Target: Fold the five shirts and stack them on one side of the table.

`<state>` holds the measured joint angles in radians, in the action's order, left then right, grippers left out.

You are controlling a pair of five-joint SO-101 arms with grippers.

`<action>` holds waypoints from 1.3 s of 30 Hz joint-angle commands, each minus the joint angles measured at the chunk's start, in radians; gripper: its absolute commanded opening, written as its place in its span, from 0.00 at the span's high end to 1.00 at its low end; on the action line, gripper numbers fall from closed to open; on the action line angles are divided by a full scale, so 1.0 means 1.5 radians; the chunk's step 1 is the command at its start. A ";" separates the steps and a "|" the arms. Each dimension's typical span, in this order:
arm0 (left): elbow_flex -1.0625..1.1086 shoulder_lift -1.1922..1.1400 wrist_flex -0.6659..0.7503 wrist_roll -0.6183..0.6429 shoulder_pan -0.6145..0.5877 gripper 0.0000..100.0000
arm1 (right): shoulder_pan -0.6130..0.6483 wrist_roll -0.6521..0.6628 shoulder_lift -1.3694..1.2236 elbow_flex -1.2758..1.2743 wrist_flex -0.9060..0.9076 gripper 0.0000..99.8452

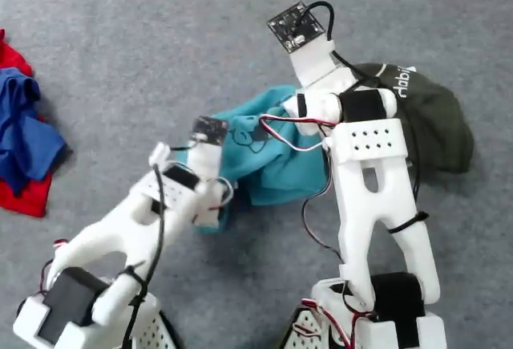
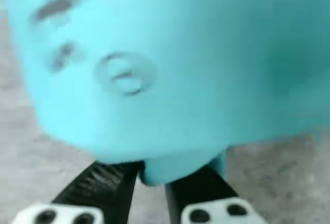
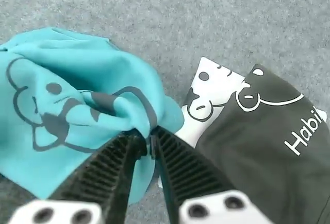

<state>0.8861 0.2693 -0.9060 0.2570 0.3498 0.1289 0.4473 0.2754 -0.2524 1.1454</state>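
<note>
A teal shirt (image 1: 268,160) with a dark bear print lies bunched on the grey table between the two arms. My left gripper (image 2: 150,175) is shut on a fold of the teal shirt (image 2: 170,69) at its near-left edge; the cloth hangs over the fingertips. My right gripper (image 3: 150,142) is shut on a pinched ridge of the teal shirt (image 3: 72,105) at its far-right side. A dark olive shirt (image 1: 429,120) with white lettering lies just right of the right arm. In the right wrist view the olive shirt (image 3: 268,147) lies on top of a white shirt (image 3: 206,100).
A blue shirt (image 1: 24,132) lies crumpled over a red shirt (image 1: 28,196) at the table's left edge. Bare grey cloth (image 1: 144,52) covers the far part of the table. Both arm bases stand at the near edge.
</note>
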 commanded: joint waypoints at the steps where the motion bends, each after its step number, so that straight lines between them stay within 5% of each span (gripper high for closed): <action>1: -0.107 0.001 -0.089 -0.061 -0.092 0.97 | 0.000 0.000 0.020 0.009 0.001 0.99; 7: -0.295 0.001 -0.247 -0.230 -0.289 0.97 | 0.016 0.006 0.020 0.067 0.124 0.99; 13: -0.410 0.001 -0.292 -0.337 -0.455 0.97 | 0.046 0.070 0.010 0.086 0.119 0.99; 25: -0.420 -0.006 -0.287 -0.384 -0.576 0.97 | 0.080 0.102 -0.195 0.075 -0.288 0.98; 31: -0.425 0.000 -0.288 -0.399 -0.622 0.97 | 0.136 0.094 -0.154 0.076 -0.055 0.98; 35: -0.399 0.000 -0.302 -0.478 -0.674 0.97 | 0.174 0.000 -0.127 0.066 0.029 0.98; 39: -0.334 0.001 -0.308 -0.562 -0.728 0.97 | 0.182 -0.086 -0.128 0.048 0.040 0.85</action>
<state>0.3445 0.2539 -1.3617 -0.4994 -0.6874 0.3851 0.3982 0.0391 -0.1788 1.1899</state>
